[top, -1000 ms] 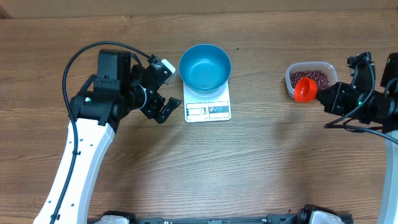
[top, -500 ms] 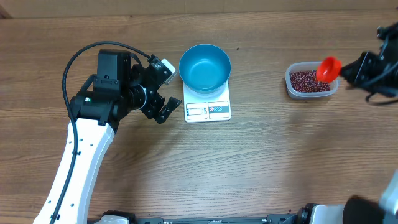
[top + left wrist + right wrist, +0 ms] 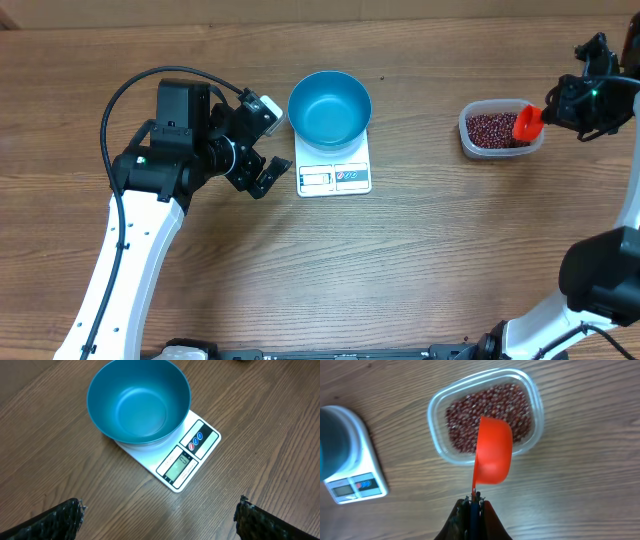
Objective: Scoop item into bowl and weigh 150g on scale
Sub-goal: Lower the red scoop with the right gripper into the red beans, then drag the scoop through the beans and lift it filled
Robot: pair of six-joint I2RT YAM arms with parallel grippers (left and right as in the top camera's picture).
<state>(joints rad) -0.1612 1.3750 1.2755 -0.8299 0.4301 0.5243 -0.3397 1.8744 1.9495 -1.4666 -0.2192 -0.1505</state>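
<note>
our right gripper [image 3: 472, 502] pinches the red scoop [image 3: 493, 455] above the beans [image 3: 465, 420] in the clear tub [image 3: 538, 410]. our left gripper [image 3: 270, 143] is spread wide, holding nothing, near the scale [image 3: 192, 452]. the blue bowl [image 3: 137, 407] sits on it, empty. all the scooping and weighing is left.

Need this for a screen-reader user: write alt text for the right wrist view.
An orange-red plastic scoop, its thin handle pinched by the right arm's dark fingers, hangs over the near rim of a clear rounded-rectangular plastic tub of tiny red-brown beans. At the left edge sits a white kitchen scale carrying a blue plastic bowl, mostly cut off.
</note>
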